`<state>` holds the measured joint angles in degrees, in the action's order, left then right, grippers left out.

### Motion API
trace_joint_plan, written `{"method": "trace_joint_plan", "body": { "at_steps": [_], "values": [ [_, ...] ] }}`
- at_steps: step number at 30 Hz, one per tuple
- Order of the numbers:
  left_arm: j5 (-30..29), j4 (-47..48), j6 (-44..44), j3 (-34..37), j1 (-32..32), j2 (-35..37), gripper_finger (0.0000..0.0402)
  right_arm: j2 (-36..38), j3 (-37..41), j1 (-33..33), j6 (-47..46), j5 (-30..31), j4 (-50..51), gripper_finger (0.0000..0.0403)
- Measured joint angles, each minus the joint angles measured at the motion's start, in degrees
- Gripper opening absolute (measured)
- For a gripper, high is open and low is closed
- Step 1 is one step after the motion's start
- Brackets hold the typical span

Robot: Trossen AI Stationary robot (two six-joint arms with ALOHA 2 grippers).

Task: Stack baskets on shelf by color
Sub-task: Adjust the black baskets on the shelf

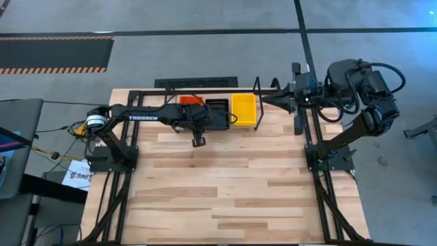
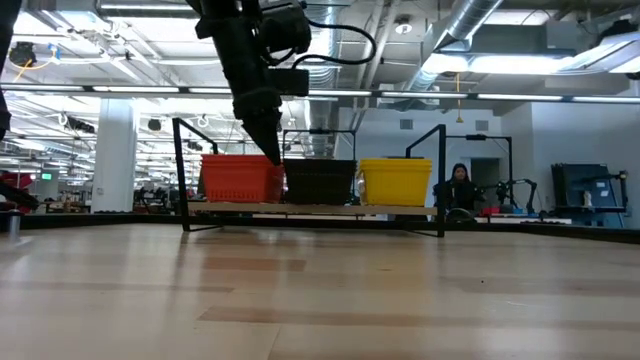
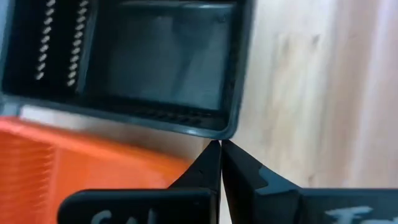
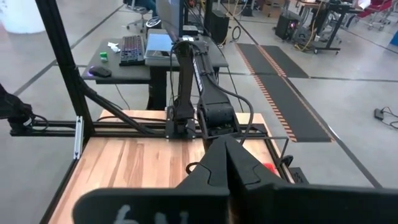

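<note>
Three baskets stand side by side on the shelf [image 2: 441, 180] at the table's far edge: a red-orange basket [image 2: 238, 178], a black basket [image 2: 322, 181] and a yellow basket [image 2: 396, 181]. My left gripper [image 3: 219, 145] is shut and points steeply down. Its tips stand at the black basket's rim corner [image 3: 225, 129], over the gap beside the red-orange basket [image 3: 93, 163]. In the high view, the left gripper [image 1: 200, 117] covers parts of the red-orange basket [image 1: 190, 100] and the black basket [image 1: 218, 108]. My right gripper [image 4: 227, 151] is shut and waits near the table's far right corner, beside the shelf's end loop [image 1: 258, 89]. My left gripper has its shut fingertips [image 3: 213, 151] right at the near corner of the black basket's rim [image 3: 225, 129], coming from above. I cannot tell whether they touch it. The basket sits flat on the shelf.
The wooden tabletop [image 1: 232, 184] lies bare in front of the shelf. A black frame [image 1: 317, 171] edges the table on both sides. A desk with a keyboard [image 4: 132, 50] stands beyond the left edge. A person [image 2: 458, 190] sits far off in the room.
</note>
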<state>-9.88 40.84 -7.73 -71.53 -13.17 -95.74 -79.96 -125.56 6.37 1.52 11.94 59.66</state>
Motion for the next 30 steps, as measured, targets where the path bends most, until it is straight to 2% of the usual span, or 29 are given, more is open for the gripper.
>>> {"method": "trace_joint_plan", "body": {
  "at_steps": [5,12,15,18,21,25,30],
  "values": [
    [6.8,-0.61,2.01,-2.18,1.53,0.0,0.0,0.0,0.0,0.0,-0.04,-0.04,0.04,0.0001],
    [2.28,2.89,0.31,-7.25,6.48,0.0,0.0,0.0,0.0,0.0,-0.19,-0.04,0.04,0.0001],
    [6.48,3.39,1.54,-8.04,6.49,0.02,0.0,0.0,0.0,0.0,-0.19,-0.02,0.02,0.0001],
    [7.31,3.09,1.82,-8.04,6.49,-0.19,0.0,0.0,0.0,0.0,-0.17,-0.02,-0.04,0.0001],
    [7.65,2.55,2.32,-8.0,6.51,-2.19,0.0,-0.02,0.0,0.0,-0.17,-0.02,-0.05,0.0001],
    [12.13,1.74,2.29,-8.0,6.6,-6.12,0.0,-0.02,0.0,0.0,-0.91,0.0,-0.04,0.0001],
    [7.7,2.37,1.02,-7.96,6.58,-9.29,0.0,0.0,0.0,0.0,-1.76,0.0,0.28,0.0001]
  ]
}}
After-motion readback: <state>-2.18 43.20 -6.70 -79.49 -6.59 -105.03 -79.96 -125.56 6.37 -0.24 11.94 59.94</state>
